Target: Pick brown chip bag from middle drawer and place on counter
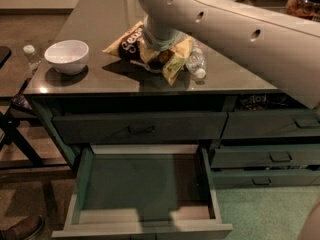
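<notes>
camera view: gripper (161, 51) at upper centre, over the counter (100, 14), sunk into the brown chip bag (129, 39); whether it is clamped or released cannot be told. bag is crumpled at the counter top, between a white bowl (66, 55) at left and a clear bottle (196, 61) just beside it at right. middle drawer (145, 186), lower centre, stands open, its inner bottom showing.

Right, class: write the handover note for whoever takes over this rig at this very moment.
Claw: low over the glossy grey-brown counter, at the crinkly dark brown chip bag.
Bag: out of the drawer, on or just above the counter, beside a clear plastic bottle.
Wide grey-green middle drawer: open.
Done: pick and carry.
Left: make sure the bag rests on the counter, let go, withdraw.
</notes>
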Controlling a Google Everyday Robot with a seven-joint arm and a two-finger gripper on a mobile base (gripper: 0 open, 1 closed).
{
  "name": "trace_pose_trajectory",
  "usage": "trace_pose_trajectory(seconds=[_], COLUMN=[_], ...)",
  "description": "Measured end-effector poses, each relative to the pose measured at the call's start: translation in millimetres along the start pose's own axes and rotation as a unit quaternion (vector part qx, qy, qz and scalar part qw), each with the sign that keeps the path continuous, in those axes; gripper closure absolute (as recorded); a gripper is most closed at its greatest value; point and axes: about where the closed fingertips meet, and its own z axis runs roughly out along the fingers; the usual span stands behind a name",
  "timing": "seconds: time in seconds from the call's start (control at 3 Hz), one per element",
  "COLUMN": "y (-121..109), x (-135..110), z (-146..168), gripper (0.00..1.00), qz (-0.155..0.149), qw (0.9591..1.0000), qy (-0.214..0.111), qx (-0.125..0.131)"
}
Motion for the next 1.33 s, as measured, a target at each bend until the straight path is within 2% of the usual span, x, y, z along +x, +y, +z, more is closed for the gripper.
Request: trace_pose_trajectory(seconds=[0.33,0.67,1.33], y=[-6.5,-6.5,-6.5], x=[-1.8,-1.9,-1.9], z=[3.8,3.9,3.9], gripper=[1.00,0.81,0.35], qz=[-0.005,-0.005,-0.005], qw=[0.9999,0.9999,0.9999], qy=[-0.007,-0.007,-0.007], qx=[-0.006,-0.006,-0.006])
